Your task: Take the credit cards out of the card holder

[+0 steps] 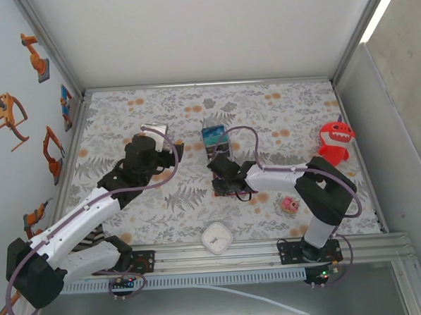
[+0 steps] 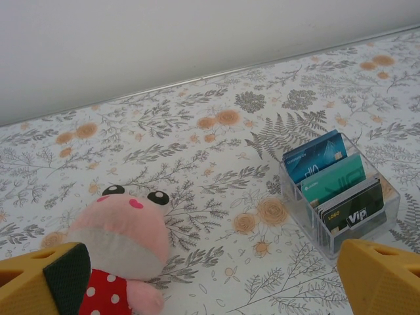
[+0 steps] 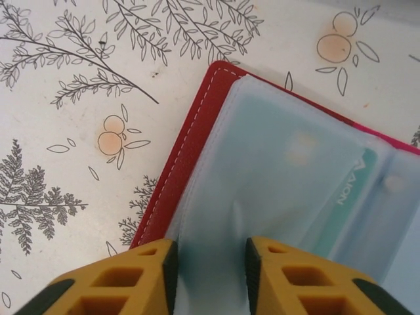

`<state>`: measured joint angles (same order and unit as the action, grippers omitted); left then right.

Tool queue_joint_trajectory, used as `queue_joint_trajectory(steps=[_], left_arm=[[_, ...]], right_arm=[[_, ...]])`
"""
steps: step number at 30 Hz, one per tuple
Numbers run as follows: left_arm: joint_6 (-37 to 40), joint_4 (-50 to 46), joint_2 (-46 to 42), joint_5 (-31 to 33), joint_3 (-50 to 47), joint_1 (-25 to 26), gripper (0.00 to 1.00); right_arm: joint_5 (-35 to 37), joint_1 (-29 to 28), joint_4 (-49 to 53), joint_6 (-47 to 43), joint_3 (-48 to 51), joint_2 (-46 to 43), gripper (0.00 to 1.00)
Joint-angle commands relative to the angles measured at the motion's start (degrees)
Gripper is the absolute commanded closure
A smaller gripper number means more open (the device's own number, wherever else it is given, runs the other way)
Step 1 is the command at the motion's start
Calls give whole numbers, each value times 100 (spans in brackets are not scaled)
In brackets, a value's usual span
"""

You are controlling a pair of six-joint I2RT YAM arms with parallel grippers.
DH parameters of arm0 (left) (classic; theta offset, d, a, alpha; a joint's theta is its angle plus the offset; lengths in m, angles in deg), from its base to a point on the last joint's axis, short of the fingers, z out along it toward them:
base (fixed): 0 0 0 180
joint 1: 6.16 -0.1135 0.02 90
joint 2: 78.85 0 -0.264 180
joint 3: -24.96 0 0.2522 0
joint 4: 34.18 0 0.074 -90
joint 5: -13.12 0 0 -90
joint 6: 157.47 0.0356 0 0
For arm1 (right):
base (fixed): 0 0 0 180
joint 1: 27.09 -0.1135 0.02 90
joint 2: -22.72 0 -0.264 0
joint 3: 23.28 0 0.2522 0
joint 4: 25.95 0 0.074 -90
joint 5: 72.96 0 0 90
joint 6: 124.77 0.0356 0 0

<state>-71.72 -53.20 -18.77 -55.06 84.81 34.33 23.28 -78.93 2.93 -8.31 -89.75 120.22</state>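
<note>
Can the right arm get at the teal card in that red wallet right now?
Probably not yet: the right pincer is at the open wallet, but the card lies under a frosted sleeve, off to one side of its tips.

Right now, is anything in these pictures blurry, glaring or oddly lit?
Top view: even, soft light on the table, with a bright light strip at the upper right. Left wrist view: card box sharp, left fingers blurred up close. Right wrist view: wallet crisp, its frosted sleeve hazing the card beneath.
</note>
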Motion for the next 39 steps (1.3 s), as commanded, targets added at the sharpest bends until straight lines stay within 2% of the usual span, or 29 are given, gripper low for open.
queue_joint_trajectory(steps=[1,9,16,19,29,39], left_arm=[[-44,-79,-26,-30,176,20,3],[-137,-120,-351,9,-1,26,3],[-157,-56,-532,51,-85,37,3],[-142,-26,-484,25,-69,31,3],[-111,64,-206,-81,58,64,3],[-24,15,-214,-20,77,121,3]], right_arm=[[-109,110,48,99,278,-38,72],[-570,87,62,-78,-17,-29,84],[-576,-158,113,-55,-195,-107,87],[-328,-158,187,54,-107,-192,86],[594,-135,496,558,363,-812,72],[1028,177,747,712,566,-1046,71]])
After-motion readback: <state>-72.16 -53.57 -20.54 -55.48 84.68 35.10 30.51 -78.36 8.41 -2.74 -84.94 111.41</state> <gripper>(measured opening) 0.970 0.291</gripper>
